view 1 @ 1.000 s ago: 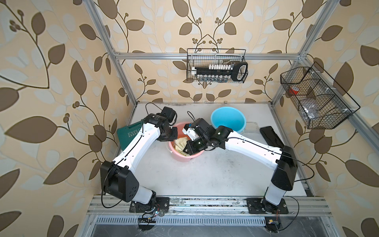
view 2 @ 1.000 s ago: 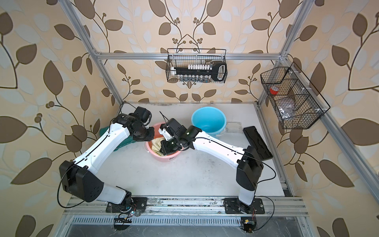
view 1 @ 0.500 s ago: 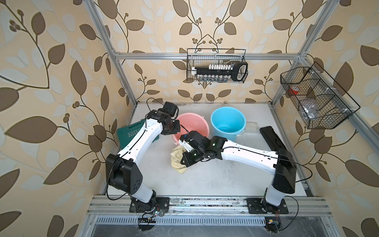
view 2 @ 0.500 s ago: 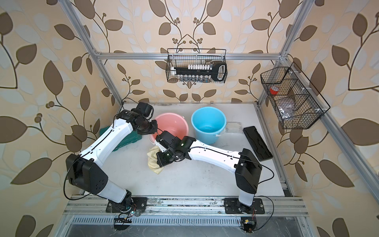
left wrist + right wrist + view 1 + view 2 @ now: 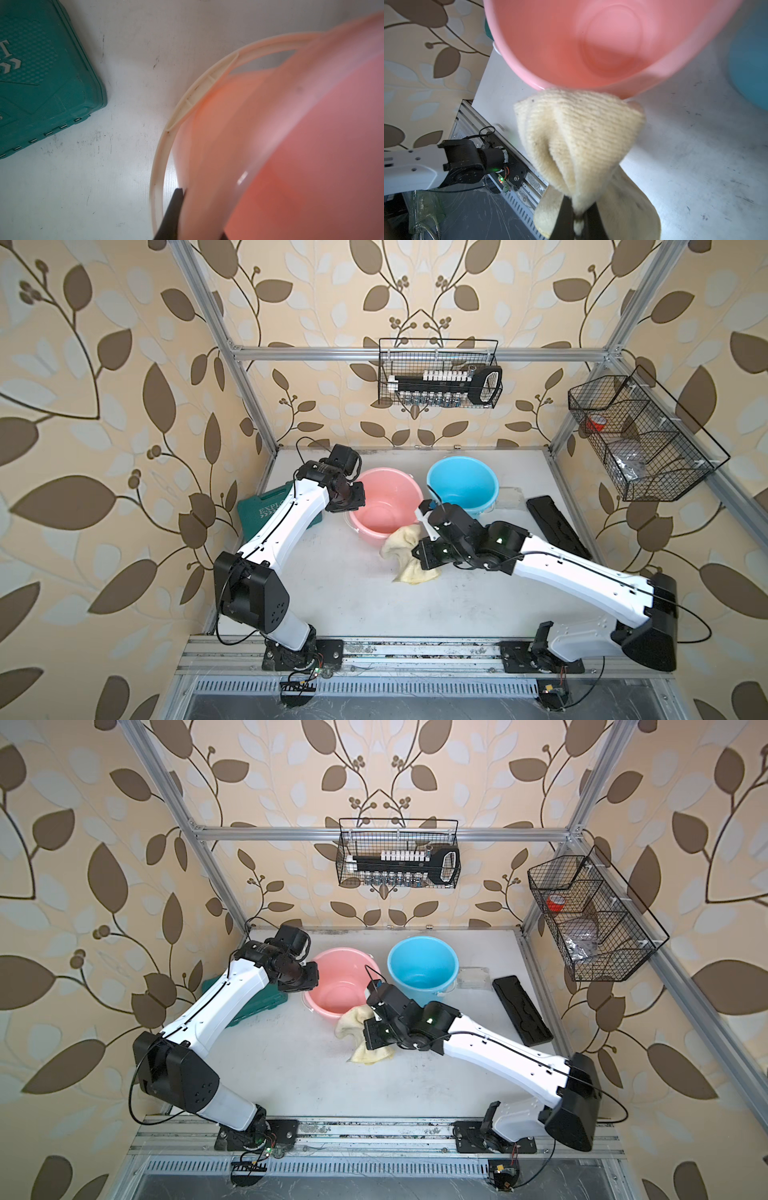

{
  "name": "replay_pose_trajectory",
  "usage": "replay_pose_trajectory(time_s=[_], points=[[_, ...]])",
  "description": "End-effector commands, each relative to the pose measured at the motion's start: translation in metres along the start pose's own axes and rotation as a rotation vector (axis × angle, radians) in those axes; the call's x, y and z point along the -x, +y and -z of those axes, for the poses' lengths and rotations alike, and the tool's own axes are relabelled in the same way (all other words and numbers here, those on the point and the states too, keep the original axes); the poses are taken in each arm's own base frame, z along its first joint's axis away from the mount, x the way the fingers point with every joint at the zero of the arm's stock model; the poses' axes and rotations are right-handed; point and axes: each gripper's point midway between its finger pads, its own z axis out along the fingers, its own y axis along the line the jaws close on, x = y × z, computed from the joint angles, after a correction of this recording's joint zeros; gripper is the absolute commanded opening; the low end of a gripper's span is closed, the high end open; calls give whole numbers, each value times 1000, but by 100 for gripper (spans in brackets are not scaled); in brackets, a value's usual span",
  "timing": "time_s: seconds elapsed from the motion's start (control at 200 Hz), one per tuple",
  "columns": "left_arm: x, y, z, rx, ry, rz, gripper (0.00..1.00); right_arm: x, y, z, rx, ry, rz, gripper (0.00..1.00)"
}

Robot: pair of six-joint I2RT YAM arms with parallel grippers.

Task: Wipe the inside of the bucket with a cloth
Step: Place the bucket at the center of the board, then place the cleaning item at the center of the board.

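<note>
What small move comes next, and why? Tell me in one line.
Probably carry the cloth further to the right, away from the pink bucket: the right gripper holds it bunched outside the bucket, while the left gripper clamps the rim.

beige wallpaper [image 5: 124, 364] with brown leaves surrounds my scuffed white bench [image 5: 353, 593]. an aluminium frame [image 5: 415, 353] lines the corners. a wire basket [image 5: 386, 381] hangs on the back wall, a second wire basket [image 5: 648, 485] to my right, under even light.
</note>
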Motion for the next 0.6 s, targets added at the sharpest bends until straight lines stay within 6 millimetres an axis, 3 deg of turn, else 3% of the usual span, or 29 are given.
replay_pose_trajectory(time_s=[0.0, 0.105, 0.215, 0.34, 0.48, 0.595], points=[[16, -8, 18, -53, -38, 46, 0, -12, -36, 26, -131, -30, 8, 0], [15, -14, 14, -91, 0, 74, 0, -20, -67, 60, -225, -89, -8, 0], [14, -19, 7, -109, 37, 98, 0, -35, -114, 93, -392, -117, -70, 0], [14, -21, 1, -113, 57, 122, 0, -54, -160, 117, -555, -135, -135, 0], [11, -20, -9, -99, 94, 142, 2, -69, -188, 122, -599, -166, -231, 0], [10, -19, -16, -87, 119, 151, 6, -73, -206, 109, -584, -127, -296, 0]])
